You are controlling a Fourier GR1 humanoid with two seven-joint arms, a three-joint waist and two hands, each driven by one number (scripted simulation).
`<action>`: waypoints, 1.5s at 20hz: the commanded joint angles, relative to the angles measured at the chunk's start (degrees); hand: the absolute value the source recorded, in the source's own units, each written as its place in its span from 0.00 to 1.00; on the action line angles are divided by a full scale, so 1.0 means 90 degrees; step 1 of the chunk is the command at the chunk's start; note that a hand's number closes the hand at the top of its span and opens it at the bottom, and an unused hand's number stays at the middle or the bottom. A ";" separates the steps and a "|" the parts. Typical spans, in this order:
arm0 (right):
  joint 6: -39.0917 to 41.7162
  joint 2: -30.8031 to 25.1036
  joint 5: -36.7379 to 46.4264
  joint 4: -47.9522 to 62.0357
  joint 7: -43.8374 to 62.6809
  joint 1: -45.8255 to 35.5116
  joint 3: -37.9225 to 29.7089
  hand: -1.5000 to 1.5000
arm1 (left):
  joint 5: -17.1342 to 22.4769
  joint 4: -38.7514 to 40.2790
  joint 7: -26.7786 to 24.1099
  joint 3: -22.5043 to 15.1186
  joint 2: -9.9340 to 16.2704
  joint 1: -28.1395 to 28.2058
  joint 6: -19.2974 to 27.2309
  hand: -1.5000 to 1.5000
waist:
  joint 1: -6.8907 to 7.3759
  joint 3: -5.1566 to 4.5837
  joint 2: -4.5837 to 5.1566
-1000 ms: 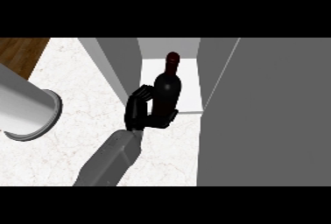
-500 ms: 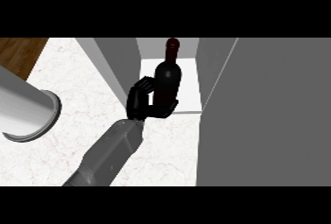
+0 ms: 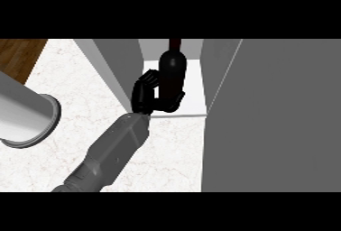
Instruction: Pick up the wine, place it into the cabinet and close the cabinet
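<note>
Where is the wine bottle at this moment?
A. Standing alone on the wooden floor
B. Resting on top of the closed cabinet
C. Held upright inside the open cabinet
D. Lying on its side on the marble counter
C: the hand is curled round the wine bottle, which stands upright over the white floor of the open cabinet, between its side walls.

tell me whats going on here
One robot hand is curled round a dark wine bottle and holds it upright in the open cabinet, over its white floor. The cabinet door stands open at the right. Which arm this is cannot be told; the other hand is out of view.
</note>
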 commanded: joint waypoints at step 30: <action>-0.0165 0.0101 0.0429 0.0117 -0.0055 -0.0316 0.0186 0.00 | 0.0023 0.1551 -0.1450 0.0565 0.0156 -0.0595 -0.0501 0.00 | 0.0079 -0.0002 0.0010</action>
